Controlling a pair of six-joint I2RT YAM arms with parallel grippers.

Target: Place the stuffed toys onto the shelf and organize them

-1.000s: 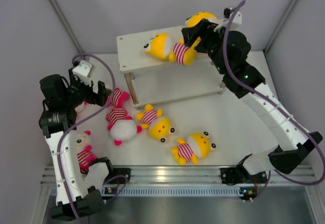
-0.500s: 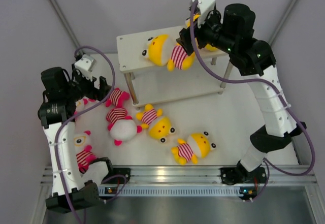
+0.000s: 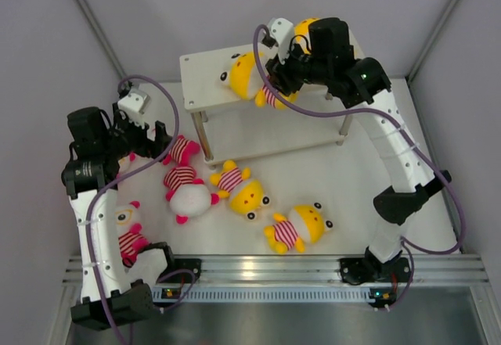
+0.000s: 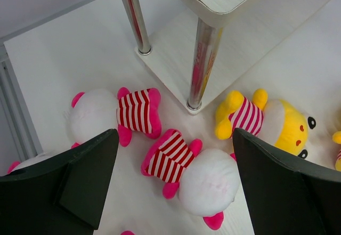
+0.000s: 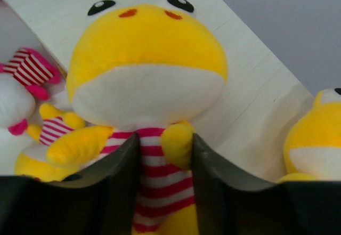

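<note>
A yellow stuffed toy (image 3: pixel 244 73) (image 5: pixel 146 64) lies on the top board of the shelf (image 3: pixel 202 70) (image 5: pixel 256 86). My right gripper (image 3: pixel 274 88) (image 5: pixel 166 160) is shut on its striped torso, both fingers pressing its sides. A second yellow toy (image 3: pixel 307 27) (image 5: pixel 315 139) sits on the shelf behind the arm. My left gripper (image 3: pixel 153 138) (image 4: pixel 176 179) hangs open above a pink toy with a white head (image 3: pixel 188 192) (image 4: pixel 205 179) on the table. Another pink toy (image 3: pixel 182 150) (image 4: pixel 114 115) lies beside it, close to the shelf leg (image 4: pixel 202 64).
Two more yellow toys (image 3: pixel 241 192) (image 3: pixel 301 226) lie on the table in front of the shelf. A pink toy (image 3: pixel 129 231) rests by the left arm's base. The shelf's lower board (image 3: pixel 274 130) (image 4: pixel 250 48) sits just above the table. Grey walls close in three sides.
The right arm has swung left over the shelf, and its gripper has widened and then closed on the yellow toy's torso, nudging the toy left. The left gripper has barely moved and stays open.
</note>
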